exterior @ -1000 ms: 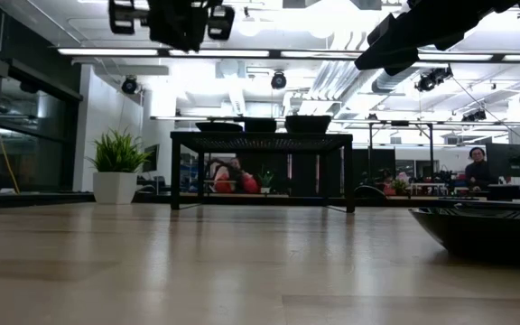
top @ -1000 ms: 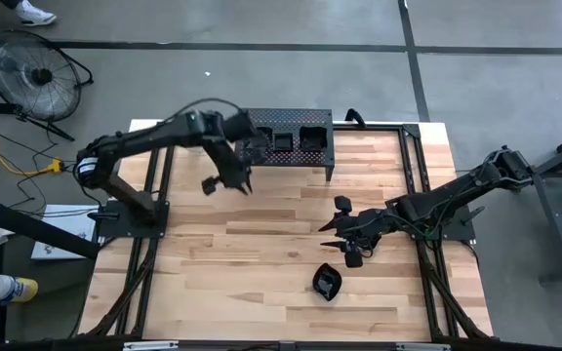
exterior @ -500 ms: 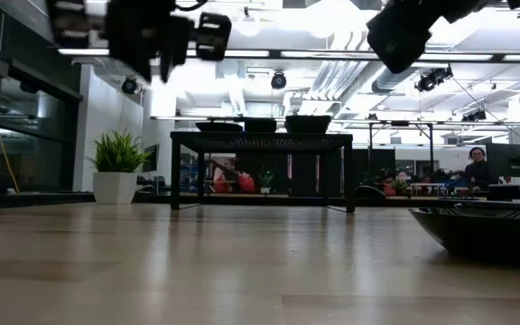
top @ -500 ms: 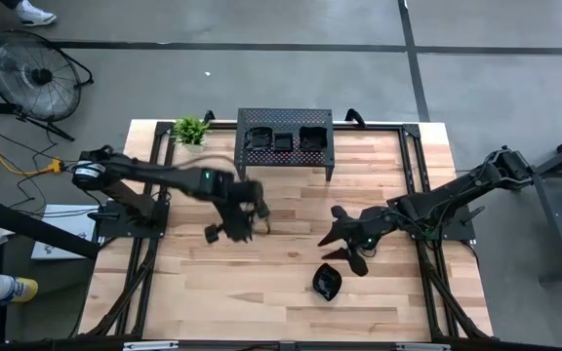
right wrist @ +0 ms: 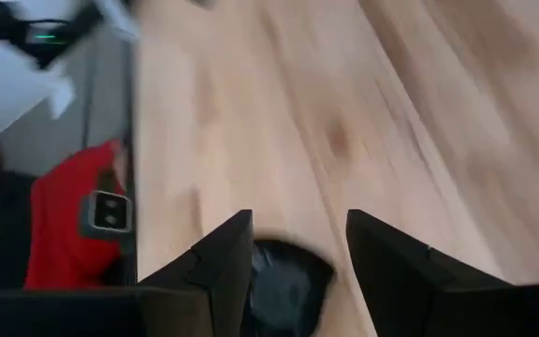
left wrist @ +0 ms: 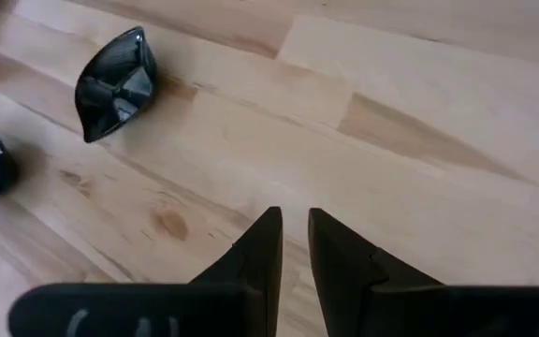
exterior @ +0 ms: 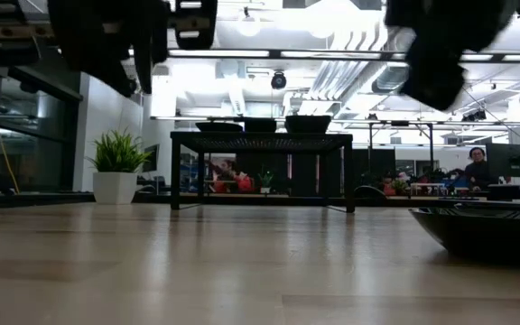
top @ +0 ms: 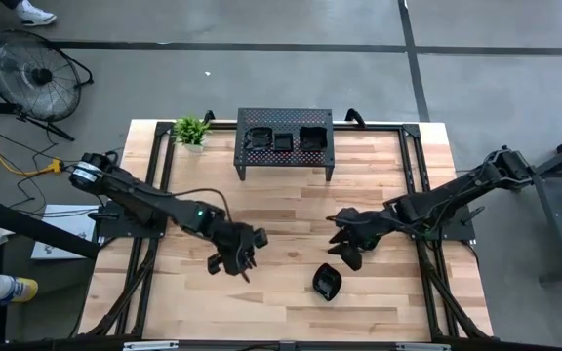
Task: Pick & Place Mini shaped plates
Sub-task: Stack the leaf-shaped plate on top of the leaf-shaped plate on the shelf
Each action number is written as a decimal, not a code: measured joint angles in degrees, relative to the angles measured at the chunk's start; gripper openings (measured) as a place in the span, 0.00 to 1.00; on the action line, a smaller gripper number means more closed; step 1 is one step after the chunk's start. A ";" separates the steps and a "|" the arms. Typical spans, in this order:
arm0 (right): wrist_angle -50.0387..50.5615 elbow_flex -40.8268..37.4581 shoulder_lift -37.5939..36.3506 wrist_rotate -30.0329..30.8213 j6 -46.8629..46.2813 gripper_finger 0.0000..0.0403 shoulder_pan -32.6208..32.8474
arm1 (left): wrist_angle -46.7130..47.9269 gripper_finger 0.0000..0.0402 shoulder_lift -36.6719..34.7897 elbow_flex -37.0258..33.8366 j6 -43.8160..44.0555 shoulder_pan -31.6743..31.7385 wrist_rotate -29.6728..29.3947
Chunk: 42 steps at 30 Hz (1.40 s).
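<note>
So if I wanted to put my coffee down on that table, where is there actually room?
The wood between the perforated stand and the two grippers is bare, as is the near strip along the front edge. It is crowded mid-table: the left gripper, the empty right gripper, and a black leaf-shaped dish on the table just below it.

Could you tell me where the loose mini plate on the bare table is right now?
In the high view the mini plate lies on the wooden table near its front edge, right of centre, just below the right tool.
</note>
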State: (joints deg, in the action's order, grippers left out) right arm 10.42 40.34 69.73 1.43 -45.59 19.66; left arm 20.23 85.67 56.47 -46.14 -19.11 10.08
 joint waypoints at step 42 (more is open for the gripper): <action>6.85 3.74 19.26 2.90 -35.01 0.42 10.51 | 2.15 0.13 0.00 0.04 3.29 -7.91 -6.79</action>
State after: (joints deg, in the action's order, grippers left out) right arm 17.27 44.07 88.99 4.33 -80.60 30.17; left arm 22.38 85.67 56.51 -42.85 -27.03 3.29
